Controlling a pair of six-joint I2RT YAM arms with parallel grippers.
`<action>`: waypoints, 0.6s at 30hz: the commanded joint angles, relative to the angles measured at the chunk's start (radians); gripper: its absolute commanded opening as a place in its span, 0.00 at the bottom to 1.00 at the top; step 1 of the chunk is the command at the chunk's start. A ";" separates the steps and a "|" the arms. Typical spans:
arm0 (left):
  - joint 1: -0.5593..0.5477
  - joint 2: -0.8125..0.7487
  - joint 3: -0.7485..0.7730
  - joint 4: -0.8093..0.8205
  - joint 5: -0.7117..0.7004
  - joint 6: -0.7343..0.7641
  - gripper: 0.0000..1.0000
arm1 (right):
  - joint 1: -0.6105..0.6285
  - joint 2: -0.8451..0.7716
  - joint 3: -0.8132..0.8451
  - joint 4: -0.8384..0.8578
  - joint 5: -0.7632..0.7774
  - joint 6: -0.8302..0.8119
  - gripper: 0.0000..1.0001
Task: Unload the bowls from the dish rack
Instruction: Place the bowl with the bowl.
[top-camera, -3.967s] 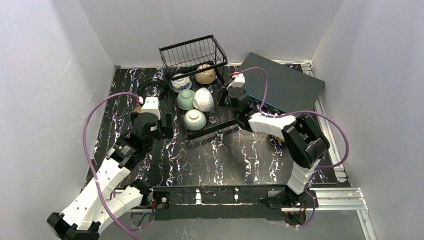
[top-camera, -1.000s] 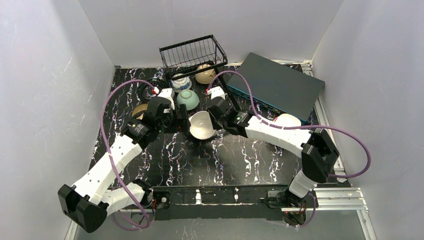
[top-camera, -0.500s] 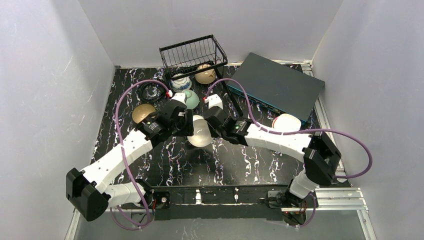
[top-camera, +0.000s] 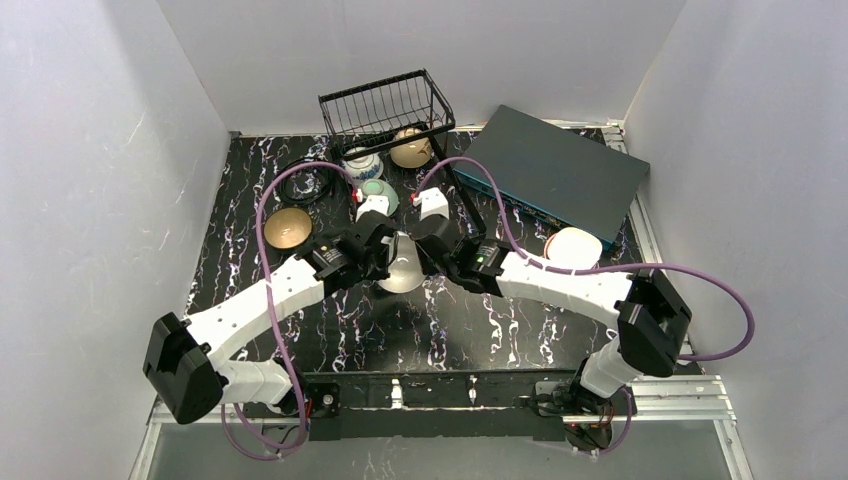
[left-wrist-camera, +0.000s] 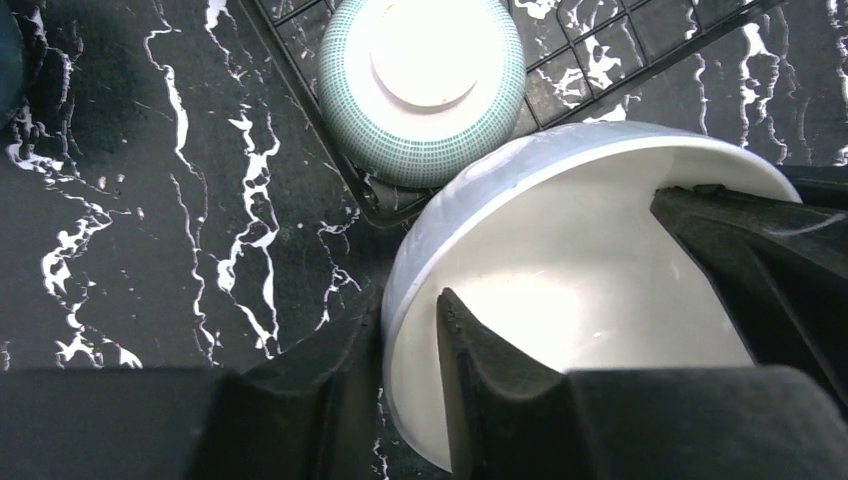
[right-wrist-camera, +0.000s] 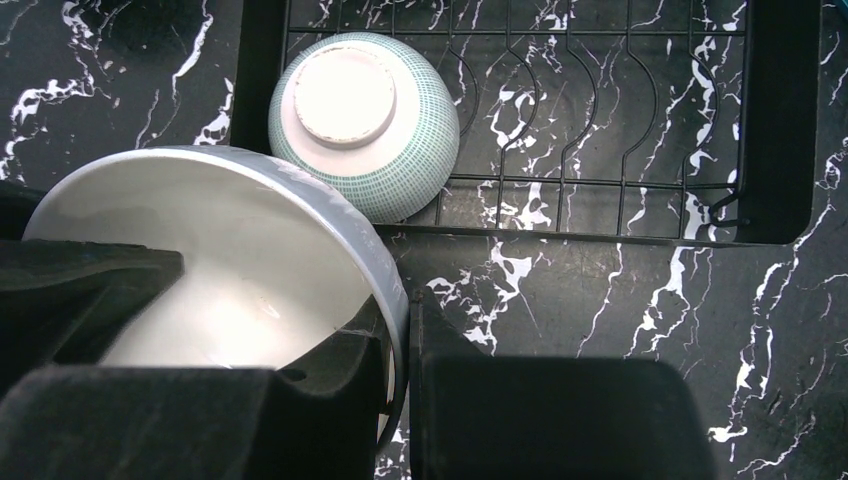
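A white bowl (top-camera: 402, 272) with a pale grey outside hangs tilted just in front of the dish rack (top-camera: 385, 110). My left gripper (top-camera: 385, 255) grips its rim from the left, shut on it with one finger inside and one outside (left-wrist-camera: 410, 305). My right gripper (top-camera: 428, 255) is shut on the opposite rim (right-wrist-camera: 400, 320). In the rack, a green-checked bowl (left-wrist-camera: 422, 85) (right-wrist-camera: 362, 120) lies upside down behind the held one. Further back are a blue-and-white bowl (top-camera: 360, 163) and a beige bowl (top-camera: 410, 148).
A brown bowl (top-camera: 286, 228) sits on the table at the left and a white bowl (top-camera: 575, 245) at the right. A flat dark box (top-camera: 555, 170) lies right of the rack. A coiled cable (top-camera: 310, 185) lies behind the brown bowl.
My left gripper has swung right to the white bowl and closed on its rim. The right gripper has kept its hold and brought the bowl slightly nearer.
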 joint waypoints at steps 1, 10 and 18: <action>-0.021 0.006 0.002 -0.006 -0.092 -0.003 0.17 | 0.006 -0.060 -0.016 0.109 0.028 0.020 0.01; -0.021 -0.010 0.043 -0.043 -0.122 0.016 0.00 | 0.006 -0.090 -0.056 0.140 0.060 0.018 0.12; -0.021 -0.041 0.071 -0.051 -0.124 0.034 0.00 | 0.007 -0.152 -0.115 0.201 0.073 0.022 0.56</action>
